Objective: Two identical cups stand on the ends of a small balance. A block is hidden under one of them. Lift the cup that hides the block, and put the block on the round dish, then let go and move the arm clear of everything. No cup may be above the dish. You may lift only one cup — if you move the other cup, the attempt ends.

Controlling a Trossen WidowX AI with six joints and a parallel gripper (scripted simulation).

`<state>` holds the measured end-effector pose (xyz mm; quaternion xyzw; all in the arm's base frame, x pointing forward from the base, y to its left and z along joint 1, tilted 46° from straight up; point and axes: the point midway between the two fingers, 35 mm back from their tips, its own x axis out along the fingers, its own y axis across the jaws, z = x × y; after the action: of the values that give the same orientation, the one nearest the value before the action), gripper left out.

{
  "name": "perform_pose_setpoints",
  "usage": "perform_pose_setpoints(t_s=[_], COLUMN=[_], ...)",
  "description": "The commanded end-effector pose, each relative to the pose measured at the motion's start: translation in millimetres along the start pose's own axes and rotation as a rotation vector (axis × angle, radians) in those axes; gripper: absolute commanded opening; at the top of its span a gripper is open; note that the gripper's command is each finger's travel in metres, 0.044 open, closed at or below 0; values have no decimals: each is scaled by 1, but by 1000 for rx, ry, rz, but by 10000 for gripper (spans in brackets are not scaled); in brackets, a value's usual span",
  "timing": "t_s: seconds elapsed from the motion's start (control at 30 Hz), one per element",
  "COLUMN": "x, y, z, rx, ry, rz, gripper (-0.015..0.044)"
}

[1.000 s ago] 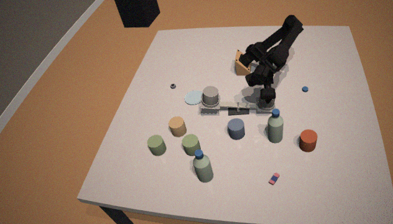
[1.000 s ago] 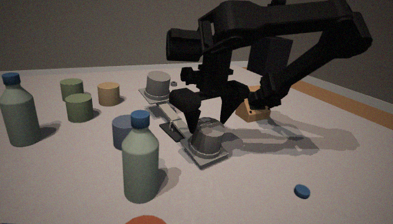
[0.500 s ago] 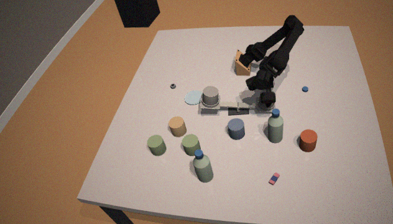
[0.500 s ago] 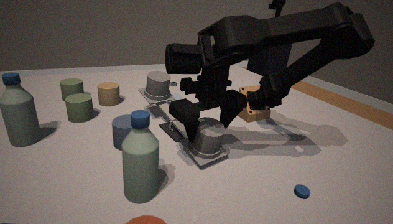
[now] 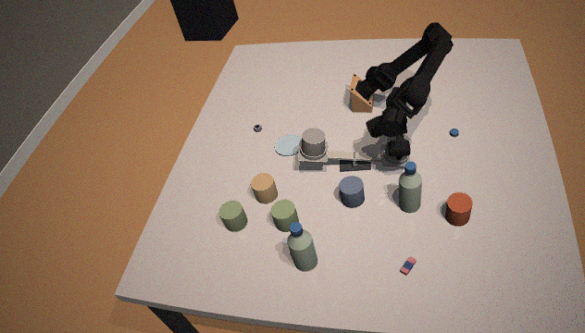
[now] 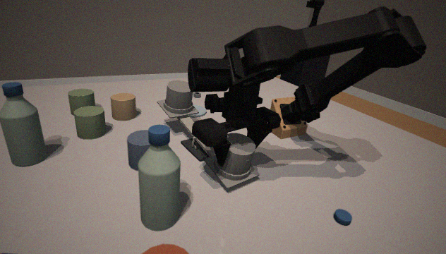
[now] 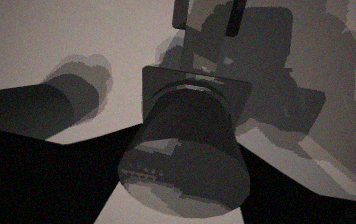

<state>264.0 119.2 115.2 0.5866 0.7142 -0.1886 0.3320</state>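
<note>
Two grey cups stand on the end plates of the small balance (image 5: pixel 354 163). The left cup (image 5: pixel 313 142) stands alone beside the pale blue round dish (image 5: pixel 288 145); it also shows in the exterior view (image 6: pixel 178 96). My gripper (image 5: pixel 397 148) is down over the right cup (image 6: pixel 237 158), which still sits on its plate. In the wrist view this cup (image 7: pixel 190 145) fills the gap between my two dark fingers, and both fingers touch its sides. A small pink-and-blue block is visible.
In front of the balance stand a blue cylinder (image 5: pixel 351 191), two green bottles (image 5: pixel 410 189) (image 5: pixel 302 246), an orange cylinder (image 5: pixel 264 188), two green cylinders (image 5: pixel 232 215) (image 5: pixel 284 215) and a red one (image 5: pixel 458 208). The arm's orange base (image 5: pixel 361 96) is behind.
</note>
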Motion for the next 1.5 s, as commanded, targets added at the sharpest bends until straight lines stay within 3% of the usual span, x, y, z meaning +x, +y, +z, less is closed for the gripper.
perform_pose_setpoints(t_s=[0.0,0.07,0.47,1.47], x=[0,0,-11,-50], y=[0,0,2,6], z=[0,0,0,2], rx=[2,2,6,22], ry=[3,3,-4,-25], rz=[3,3,15,60], gripper=[321,308,0,0])
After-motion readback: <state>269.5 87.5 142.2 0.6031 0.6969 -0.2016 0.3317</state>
